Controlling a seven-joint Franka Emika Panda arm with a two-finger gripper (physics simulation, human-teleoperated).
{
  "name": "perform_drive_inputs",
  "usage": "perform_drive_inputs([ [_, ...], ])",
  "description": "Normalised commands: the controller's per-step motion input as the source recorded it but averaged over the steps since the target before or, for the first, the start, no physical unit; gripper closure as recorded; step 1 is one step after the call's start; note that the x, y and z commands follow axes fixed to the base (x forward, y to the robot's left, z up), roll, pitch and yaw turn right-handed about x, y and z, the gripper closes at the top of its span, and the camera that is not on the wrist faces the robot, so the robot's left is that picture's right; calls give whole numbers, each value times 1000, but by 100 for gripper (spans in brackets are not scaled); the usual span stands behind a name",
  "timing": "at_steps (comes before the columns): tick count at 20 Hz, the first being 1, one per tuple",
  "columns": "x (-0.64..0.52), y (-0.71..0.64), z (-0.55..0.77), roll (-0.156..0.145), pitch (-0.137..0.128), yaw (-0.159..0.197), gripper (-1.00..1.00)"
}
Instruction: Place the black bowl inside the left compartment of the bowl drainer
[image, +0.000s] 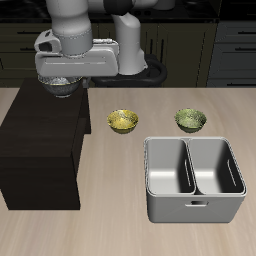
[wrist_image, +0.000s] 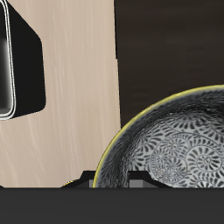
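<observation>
The black bowl hangs under my gripper, over the back part of the dark cabinet top. In the wrist view the bowl fills much of the frame, showing its silvery patterned inside and a thin pale rim. That rim passes between the two fingertips of my gripper, which is shut on it. The bowl drainer, a grey metal tub with two wells, stands on the table near its front edge, well away from the gripper. One corner of the bowl drainer shows in the wrist view.
A dark cabinet takes up the table's side below the gripper. Two small yellow-green bowls sit on the wooden table just behind the drainer.
</observation>
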Motion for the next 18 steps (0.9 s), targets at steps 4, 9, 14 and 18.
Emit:
perform_drive_inputs([
  [4,-91,138,303,2,-30,4,100],
  [9,-89,144,311,16,-41,6,100],
  [14,4,114,94,10,-13,17,100],
  [18,-3,119,60,9,-3,20,100],
])
